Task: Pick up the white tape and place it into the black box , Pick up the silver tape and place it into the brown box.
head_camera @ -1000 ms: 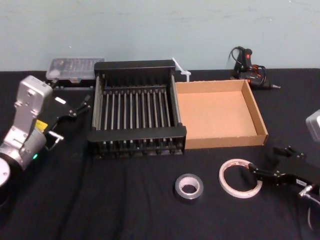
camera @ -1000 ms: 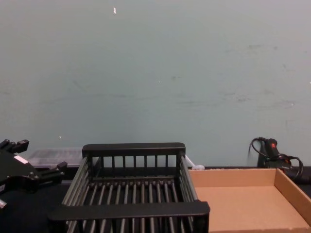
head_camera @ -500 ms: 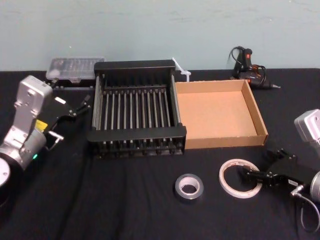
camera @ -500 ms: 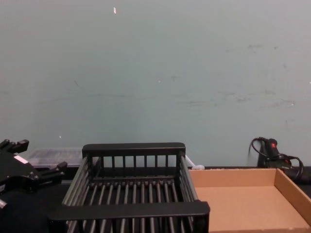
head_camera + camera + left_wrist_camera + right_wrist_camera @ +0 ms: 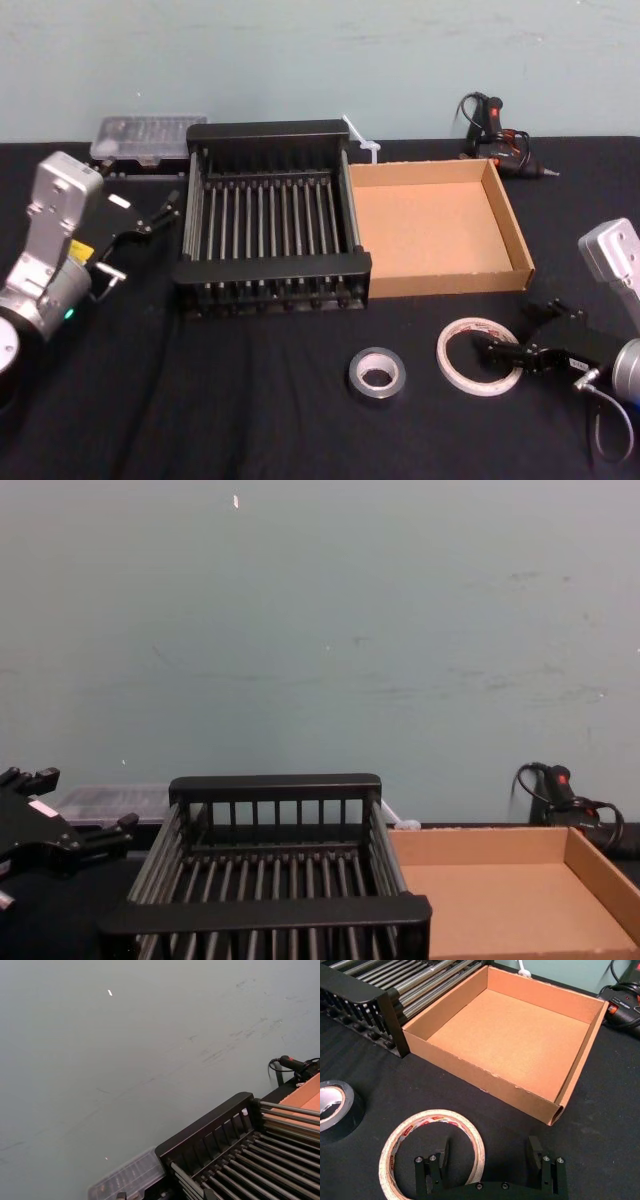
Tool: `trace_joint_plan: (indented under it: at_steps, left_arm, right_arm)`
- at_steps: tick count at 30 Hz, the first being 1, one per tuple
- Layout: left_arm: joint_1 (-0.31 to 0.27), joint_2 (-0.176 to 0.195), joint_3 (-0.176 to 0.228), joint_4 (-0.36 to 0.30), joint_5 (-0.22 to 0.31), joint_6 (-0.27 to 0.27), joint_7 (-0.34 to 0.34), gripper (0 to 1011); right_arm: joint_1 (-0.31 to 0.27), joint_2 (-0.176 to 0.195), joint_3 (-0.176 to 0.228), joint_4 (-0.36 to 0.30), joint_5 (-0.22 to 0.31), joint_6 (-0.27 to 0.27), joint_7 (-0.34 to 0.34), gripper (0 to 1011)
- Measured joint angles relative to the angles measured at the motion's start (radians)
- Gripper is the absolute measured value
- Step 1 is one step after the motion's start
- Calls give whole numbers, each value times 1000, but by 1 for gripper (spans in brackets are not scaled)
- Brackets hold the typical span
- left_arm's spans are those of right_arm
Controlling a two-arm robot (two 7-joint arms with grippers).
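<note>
The right gripper (image 5: 507, 352) is down low over the black desk (image 5: 250, 400), and its jaws stand apart, straddling the near-right wall of the white tape (image 5: 480, 356). In the right wrist view, one finger (image 5: 441, 1157) sits inside the ring's hollow and the other lies outside it, on the bare cloth. Whether either pad touches the roll, I cannot tell.

The white tape lies flat on the desk, its hollow facing straight up, so its axis runs vertical and the ring has no long side to speak of. The silver tape (image 5: 377, 373) also lies flat, core upward, beyond the jaws' inner finger on the far side of the white ring, apart from it.

Ahead of the jaws, past the white tape, sits the brown box (image 5: 515, 235), open side up, its near wall close to the ring but not touching. The black box (image 5: 270, 270) stands hard against the brown box's far side from the gripper, with its slats running front to back.

The left gripper (image 5: 165, 210) hangs off beside the black box's outer wall, well away from both rolls, its jaws parted and holding nothing.

Behind the boxes are a clear plastic case (image 5: 145, 135) and a glue gun (image 5: 495, 130).
</note>
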Motion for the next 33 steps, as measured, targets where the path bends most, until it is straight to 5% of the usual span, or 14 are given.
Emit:
trace_joint_plan:
  at_steps: [33]
  left_arm:
    - [0,0,0,0,0,0,0,1001]
  right_arm:
    - [15,-13,-5,21,-21,18,31,1002]
